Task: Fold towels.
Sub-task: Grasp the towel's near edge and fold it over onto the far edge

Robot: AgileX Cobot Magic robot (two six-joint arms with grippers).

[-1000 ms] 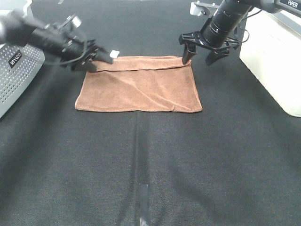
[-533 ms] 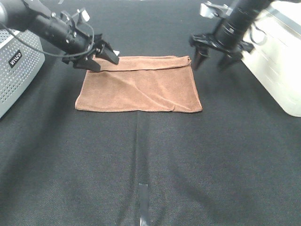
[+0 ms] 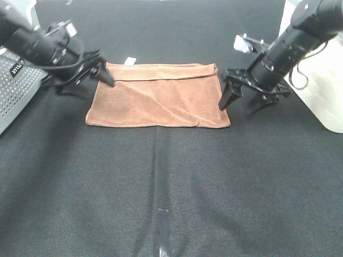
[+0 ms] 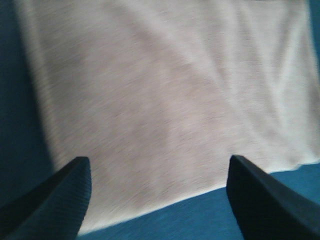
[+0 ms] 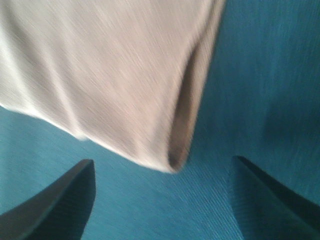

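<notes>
Spread and empty, the left gripper [image 3: 88,84] hangs at the 10 o'clock corner of the brown towel [image 3: 161,101], and the right gripper [image 3: 237,108], equally wide and empty, sits off its 4 o'clock corner. The towel lies flat, already doubled, toward 12 o'clock on the black table [image 3: 171,187]. For the next fold, each gripper should probably straddle both layers before closing. Only the right wrist view shows the doubled edge [image 5: 181,125] gaping. Only the high view shows the white tag [image 3: 129,61].
</notes>
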